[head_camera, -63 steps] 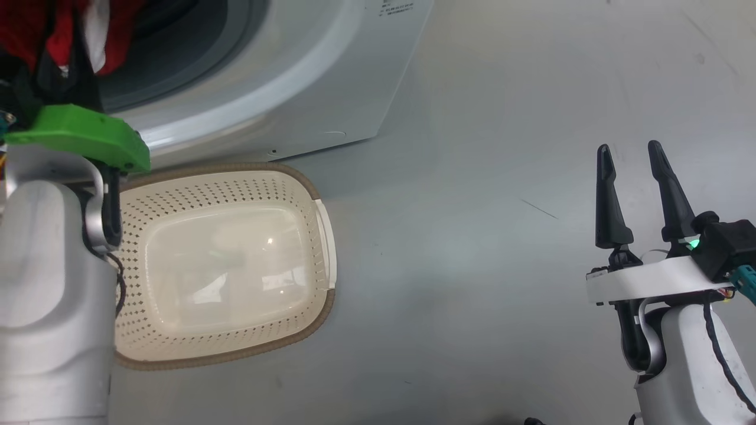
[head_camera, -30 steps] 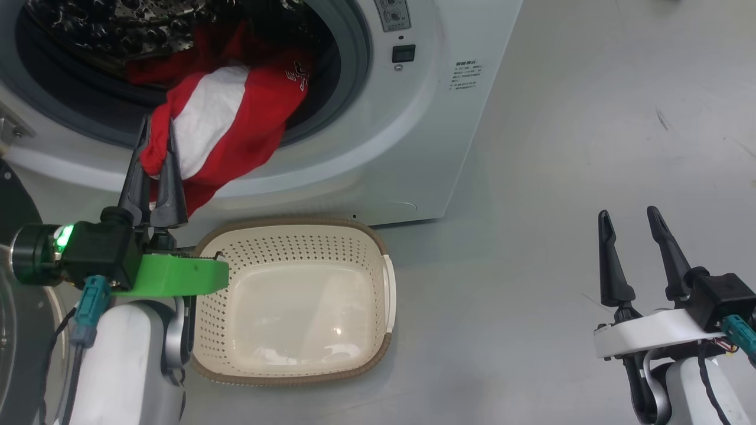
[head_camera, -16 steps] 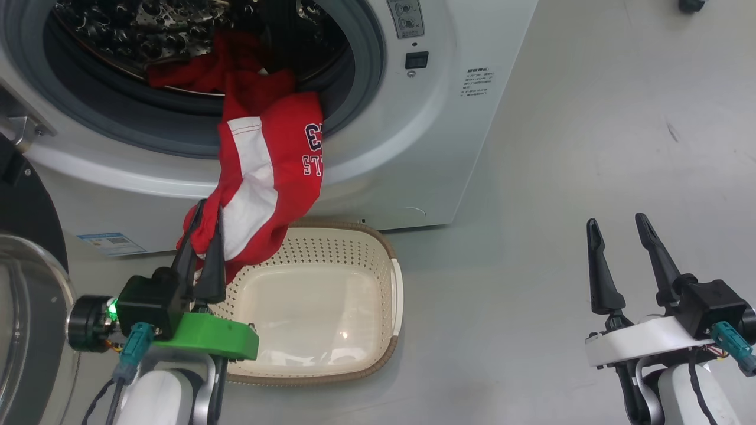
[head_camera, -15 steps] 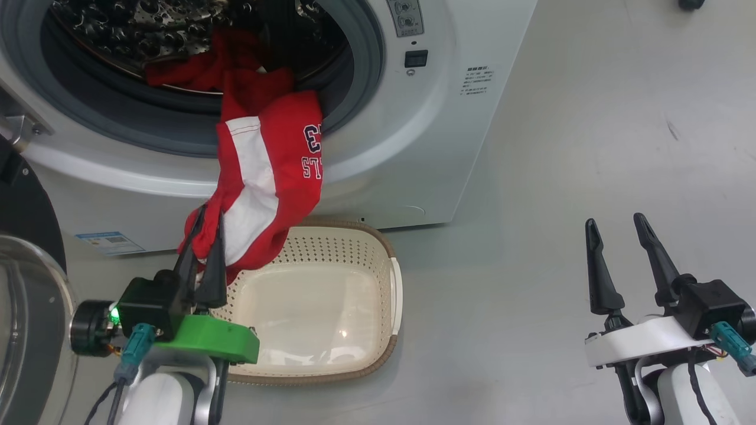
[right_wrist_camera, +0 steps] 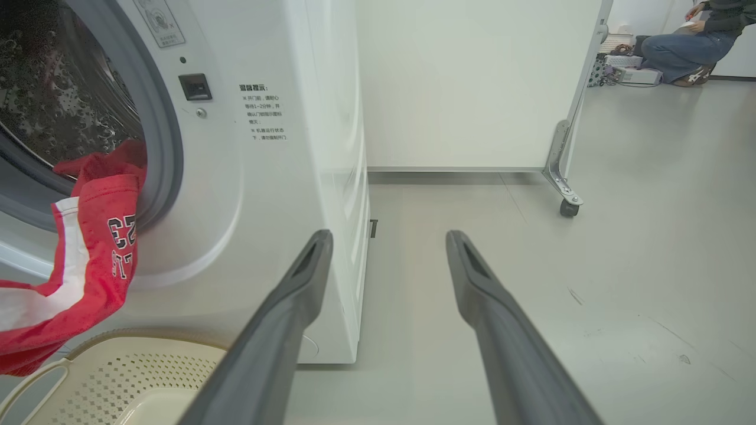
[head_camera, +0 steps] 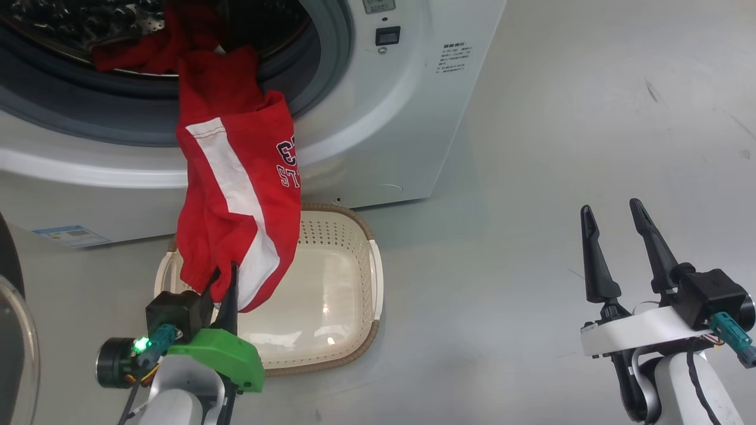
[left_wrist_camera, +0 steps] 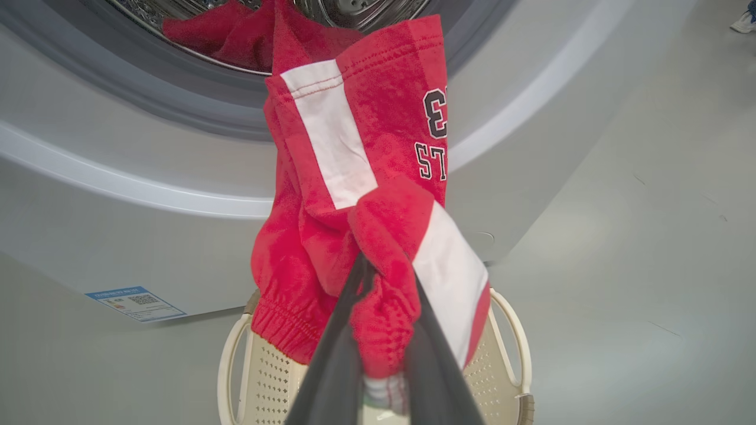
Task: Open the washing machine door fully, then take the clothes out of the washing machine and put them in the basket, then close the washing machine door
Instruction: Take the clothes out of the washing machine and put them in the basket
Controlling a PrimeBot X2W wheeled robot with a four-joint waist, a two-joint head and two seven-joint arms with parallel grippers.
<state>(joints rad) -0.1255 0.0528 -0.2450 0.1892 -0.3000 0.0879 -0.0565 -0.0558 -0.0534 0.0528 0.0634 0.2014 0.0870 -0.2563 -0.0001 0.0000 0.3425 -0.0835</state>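
Your left gripper clamps the red jersey by its ribbed hem above the perforated cream basket. The jersey's far end is hidden in the steel drum behind the basket. Well right of the basket, your right gripper gapes empty.

Matt cloth clothes; glossy, likely plastic basket

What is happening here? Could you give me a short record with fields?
washer: white, door open
clothes: red and white, one end in the drum, the rest hanging over the basket
basket: cream, on the floor before the washer
left gripper: shut on the clothes' lower end
right gripper: open, holding nothing
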